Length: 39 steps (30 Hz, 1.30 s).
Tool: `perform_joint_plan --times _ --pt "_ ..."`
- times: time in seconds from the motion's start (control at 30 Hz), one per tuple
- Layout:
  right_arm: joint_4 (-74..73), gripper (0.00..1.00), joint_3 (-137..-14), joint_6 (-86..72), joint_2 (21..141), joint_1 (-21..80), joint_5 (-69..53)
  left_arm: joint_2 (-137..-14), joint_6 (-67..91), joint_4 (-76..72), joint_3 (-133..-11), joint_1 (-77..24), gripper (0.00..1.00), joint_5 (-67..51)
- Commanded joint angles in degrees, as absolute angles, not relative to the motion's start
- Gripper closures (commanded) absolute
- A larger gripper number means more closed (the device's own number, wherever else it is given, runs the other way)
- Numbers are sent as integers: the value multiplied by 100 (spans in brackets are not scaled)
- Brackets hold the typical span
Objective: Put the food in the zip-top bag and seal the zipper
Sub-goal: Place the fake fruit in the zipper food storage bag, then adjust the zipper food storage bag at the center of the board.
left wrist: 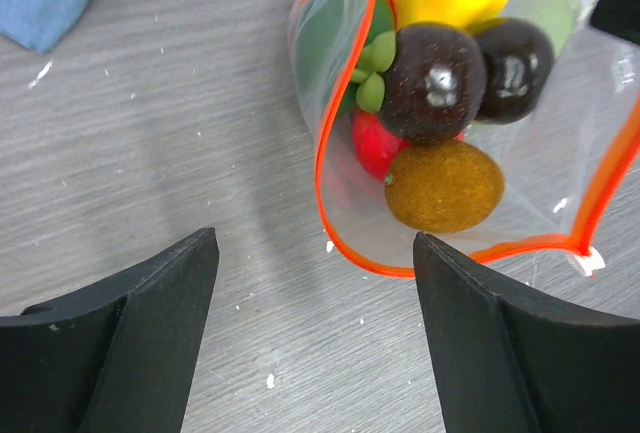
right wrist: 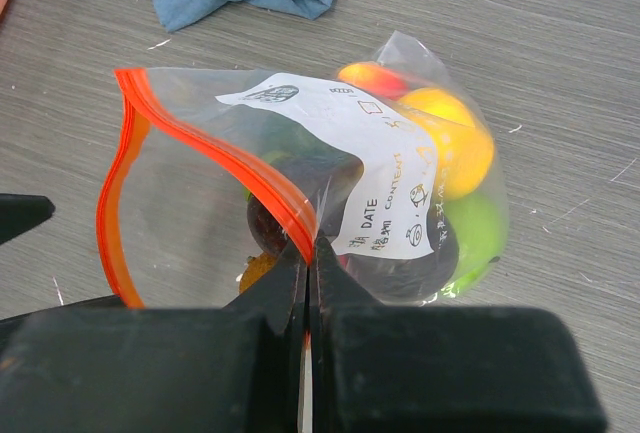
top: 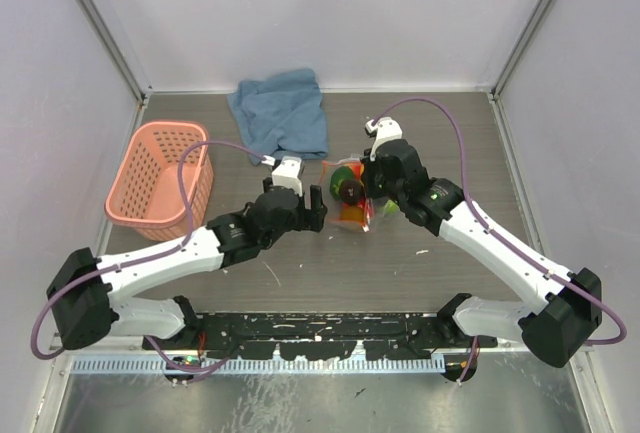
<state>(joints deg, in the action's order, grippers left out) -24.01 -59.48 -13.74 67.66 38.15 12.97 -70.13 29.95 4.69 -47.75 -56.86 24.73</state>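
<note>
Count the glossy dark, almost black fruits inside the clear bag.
2. The leafy dark fruit sits just above the fuzzy brown fruit; the plain dark fruit touches it, rightward in the left wrist view. Others may be hidden deeper in the bag.

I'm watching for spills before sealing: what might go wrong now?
The zipper gapes open and the right claw pinches only one spot, so a tug may slip it free. The brown fruit lies near the mouth and might roll out. The open left claw could shove the bag.
</note>
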Motion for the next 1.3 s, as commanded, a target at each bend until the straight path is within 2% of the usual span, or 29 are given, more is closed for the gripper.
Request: perform_joint_plan --times 0.0,0.1,0.17,0.33,0.47,0.53,0.6,0.7,0.83,0.97,1.1,1.27 --pt "-2103 99 -5979 -1415 6732 3839 1321 -7437 3606 436 -5075 -5633 22 2415" --pt "-2073 99 -5940 -1407 6749 3841 1322 -7708 3630 318 -5248 -5629 28 2221" --pt "-2066 99 -5936 -1391 6788 3840 1301 -7877 3630 312 -5373 -5627 37 2175" --pt "-2009 99 -5891 -1351 6866 3834 1300 -8018 3693 172 -5458 -5632 62 2090" --pt "-1959 99 -5884 -1292 6876 3839 1307 -7970 3734 180 -5520 -5628 89 2033" --pt "-1936 99 -5889 -1256 6846 3837 1307 -7896 3748 271 -5577 -5632 100 2055" --pt "-1921 97 -5889 -1212 6780 3833 1309 -7798 3768 408 -5650 -5625 100 2090" --pt "-1913 89 -5874 -1153 6564 3833 1296 -7646 3825 727 -5773 -5621 100 2186" --pt "-1816 70 -5745 -1065 6181 3835 989 -7474 3892 986 -5852 -5619 100 2305" --pt "-1574 58 -5461 -990 5785 3834 674 -7324 3964 1087 -5845 -5609 100 2421" --pt "-1437 43 -5185 -854 5462 3841 147 -7113 4032 1127 -5942 -5612 100 2405" --pt "-1009 31 -4627 -712 4764 3837 -740 -7104 4028 1386 -6232 -5612 100 2587"
